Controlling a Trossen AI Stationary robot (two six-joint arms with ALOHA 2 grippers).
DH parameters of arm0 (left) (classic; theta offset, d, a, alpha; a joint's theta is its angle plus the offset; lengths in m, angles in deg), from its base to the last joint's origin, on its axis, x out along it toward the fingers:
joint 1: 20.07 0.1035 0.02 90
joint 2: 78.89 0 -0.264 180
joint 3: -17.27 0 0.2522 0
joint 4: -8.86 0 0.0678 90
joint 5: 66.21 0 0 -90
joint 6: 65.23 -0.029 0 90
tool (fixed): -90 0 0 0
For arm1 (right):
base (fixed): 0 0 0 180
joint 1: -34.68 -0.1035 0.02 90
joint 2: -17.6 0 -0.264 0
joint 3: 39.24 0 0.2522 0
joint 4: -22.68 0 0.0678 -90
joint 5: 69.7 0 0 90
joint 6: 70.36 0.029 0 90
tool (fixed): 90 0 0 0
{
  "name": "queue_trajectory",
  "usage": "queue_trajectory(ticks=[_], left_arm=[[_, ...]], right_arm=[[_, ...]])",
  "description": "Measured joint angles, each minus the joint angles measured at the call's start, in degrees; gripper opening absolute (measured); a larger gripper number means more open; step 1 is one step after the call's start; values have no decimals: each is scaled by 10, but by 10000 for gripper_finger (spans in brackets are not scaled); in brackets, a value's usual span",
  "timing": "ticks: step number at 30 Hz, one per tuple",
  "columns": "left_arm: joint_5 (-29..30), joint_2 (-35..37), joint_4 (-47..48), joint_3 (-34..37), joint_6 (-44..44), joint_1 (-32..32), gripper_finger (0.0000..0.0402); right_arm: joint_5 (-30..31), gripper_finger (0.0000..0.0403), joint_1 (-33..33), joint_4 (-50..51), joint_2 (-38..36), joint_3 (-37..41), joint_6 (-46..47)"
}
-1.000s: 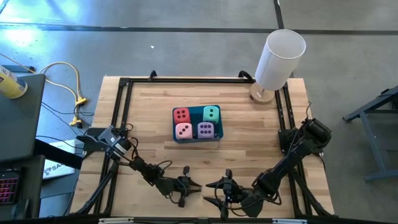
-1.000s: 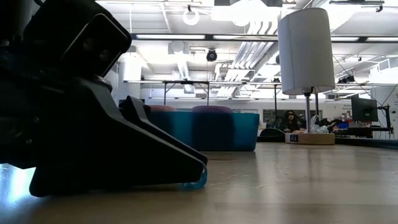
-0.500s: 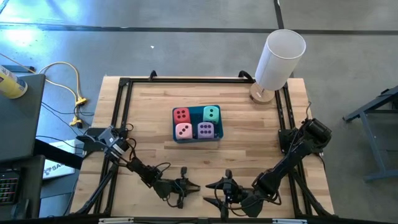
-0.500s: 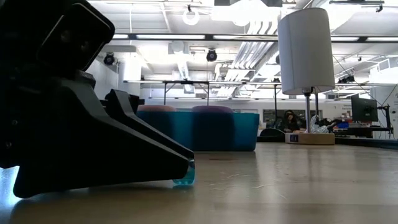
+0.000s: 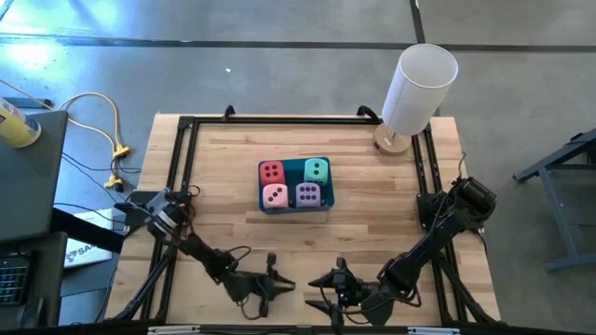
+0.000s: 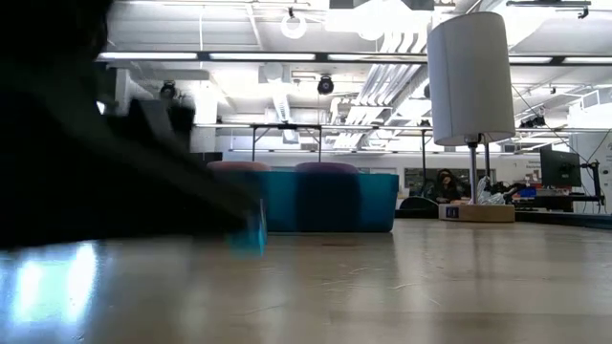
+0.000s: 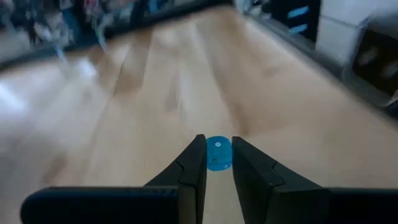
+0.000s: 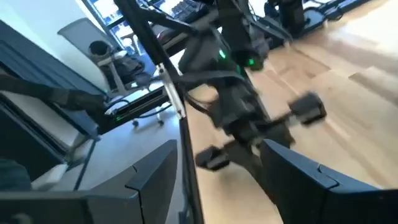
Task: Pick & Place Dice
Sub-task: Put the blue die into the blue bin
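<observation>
Four dice sit in the blue tray (image 5: 262, 189) at mid-table: red (image 5: 272, 171), teal (image 5: 317, 169), pink (image 5: 275, 194) and purple (image 5: 308, 194). In the low view the tray (image 6: 373, 201) shows with the pink and purple tops above its rim. My left gripper (image 5: 287, 282) is near the table's front edge, shut on a tiny blue die (image 7: 217, 153). My right gripper (image 5: 315, 279) faces it from the right, open, with nothing between its fingers (image 8: 292, 174). My left gripper pinches the blue die's two opposite sides (image 7: 210, 157) between its fingertips, right at their free ends. The fingers lie nearly level and point toward the table's right. The die (image 6: 251, 234) hangs clear of the tabletop.
A tall white cylinder on a wooden base (image 5: 419, 88) stands at the far right corner. Black frame rails (image 5: 186, 149) run along the table's left, far and right sides. Bare wood lies between the tray and the grippers.
My left gripper has risen off the table and drawn back slightly toward the table's left edge, rolling a little about its own axis. The blue die went with it, from resting on the wood to hanging clear above it.
</observation>
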Motion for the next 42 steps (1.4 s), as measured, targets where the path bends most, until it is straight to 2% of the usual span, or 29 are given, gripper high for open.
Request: queue_trajectory(ticks=[7, 16, 21, 30, 42], left_arm=[[89, 91, 82, -1, -101, -42, 57], [185, 153, 93, -2, -212, -91, 57], [184, 154, 97, -2, -210, -92, 57], [183, 154, 99, -3, -195, -79, 57], [160, 154, 99, -3, -184, -56, 57]], right_arm=[[-28, 223, 3, -9, 45, -1, 40], [-28, 223, 47, -12, 89, 0, 162], [-38, 223, 70, -40, 92, 0, 193], [-60, 223, 80, -137, 120, -1, 140], [-68, 223, 88, -163, 121, 0, 118]])
